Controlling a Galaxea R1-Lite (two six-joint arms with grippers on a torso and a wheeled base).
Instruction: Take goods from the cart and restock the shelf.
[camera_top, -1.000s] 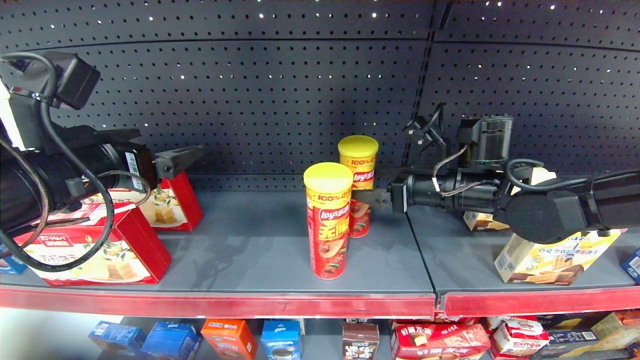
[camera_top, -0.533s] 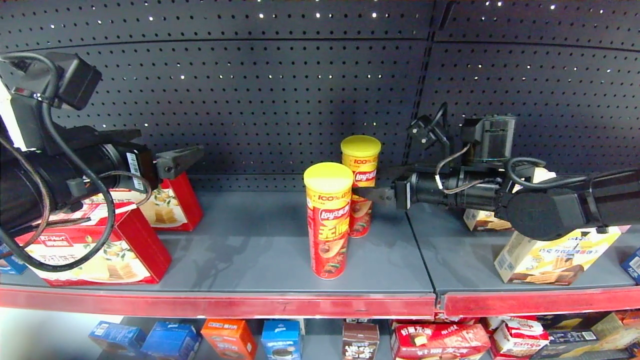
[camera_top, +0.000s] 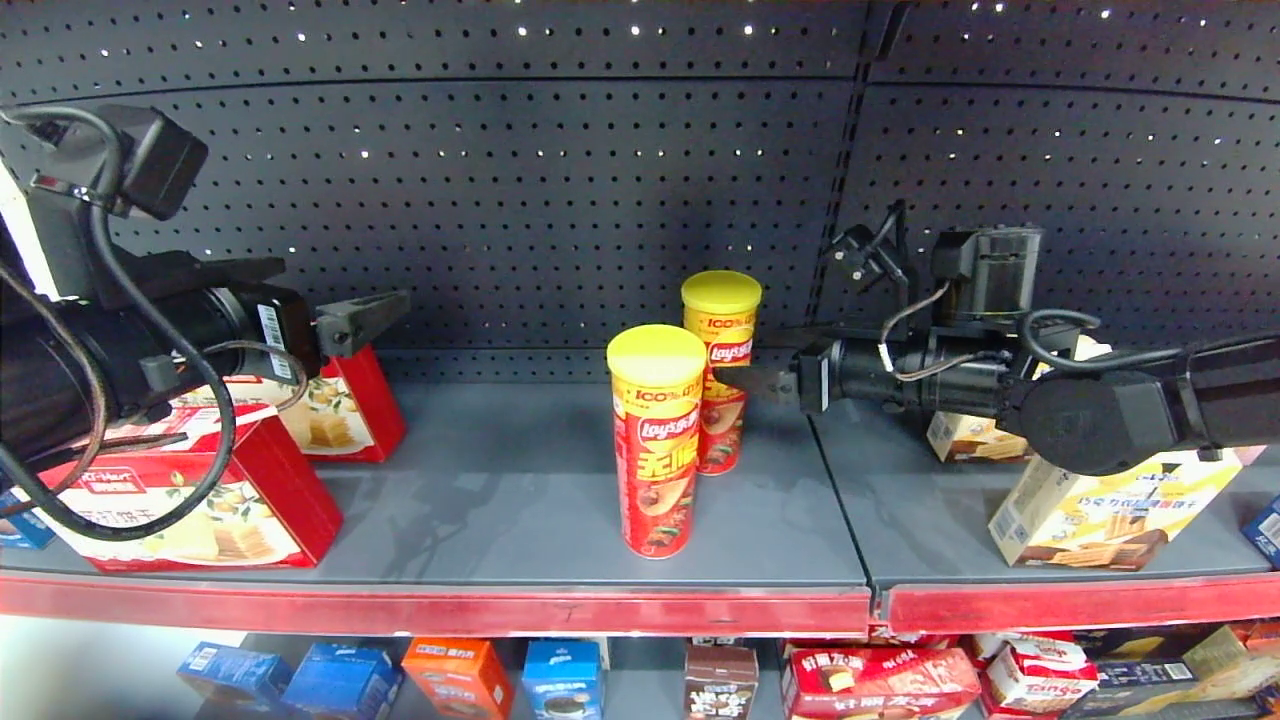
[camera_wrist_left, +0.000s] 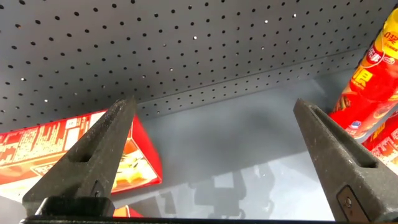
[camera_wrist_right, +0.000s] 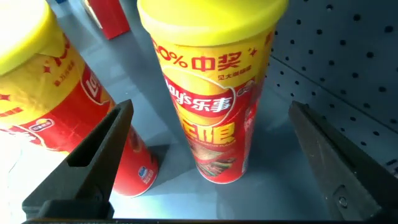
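1. Take rear can (camera_top: 720, 372) as the landmark: upright on shelf (camera_top: 500, 500), close to pegboard (camera_top: 500, 200) behind it.
2. Find front can (camera_top: 655, 440) just ahead of rear can toward the shelf lip and slightly to the robot's left. Upright too; touching or merely beside, cannot tell.
3. Note right gripper (camera_top: 728, 379) level with the upper half of rear can, reaching in from its right side. Spread wide and straddling rear can in the right wrist view, with a gap at either side. Holding nothing.
4. Judge this as a release just completed. Rear can probably set behind front can to fill the row from the back. Gripper probably kept wide to slip off without tipping the can.
5. Note left gripper (camera_top: 390, 306) well to the left of rear can, above red boxes (camera_top: 200, 500). Also wide apart and empty, presumably parked clear of the working arm.
6. Compare with one second back:
   - Right gripper drawn away from rear can toward the right, at about the same height.
   - Rear can nudged slightly rightward in the first half-second, steady after.
   - Front can and left gripper essentially unchanged.
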